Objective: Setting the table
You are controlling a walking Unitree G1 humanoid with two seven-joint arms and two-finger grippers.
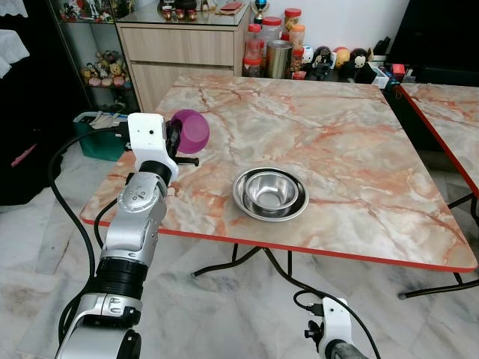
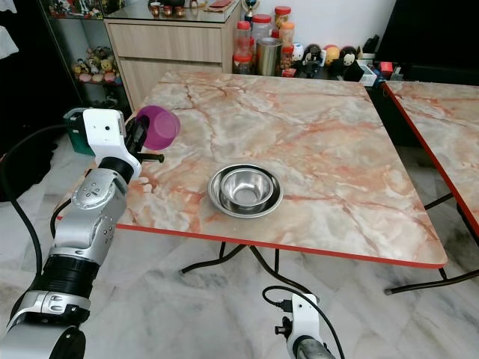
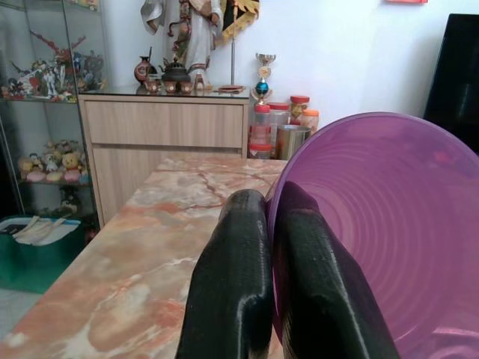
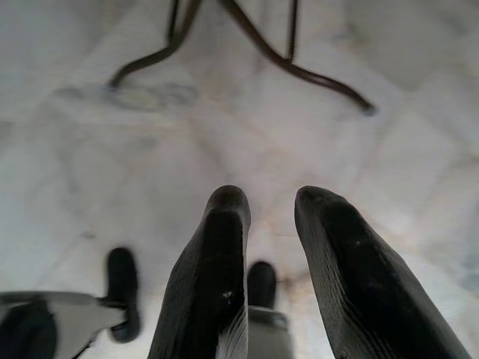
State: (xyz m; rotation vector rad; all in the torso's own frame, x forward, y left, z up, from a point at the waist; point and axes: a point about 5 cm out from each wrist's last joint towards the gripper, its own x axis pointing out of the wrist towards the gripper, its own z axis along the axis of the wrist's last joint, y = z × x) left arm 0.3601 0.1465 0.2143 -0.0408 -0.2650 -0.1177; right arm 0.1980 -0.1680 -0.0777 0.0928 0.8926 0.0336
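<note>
Even, bright daylight fills the head views, which are sharp throughout. The glossy orange-veined marble bench (image 1: 314, 142) carries a soft sheen, and the round stainless steel bowl (image 1: 270, 193) shows pale reflections inside. In the left wrist view the translucent purple plastic bowl (image 3: 389, 232) glows. The right wrist view is blurred, its pale marble floor (image 4: 314, 142) out of focus.
</note>
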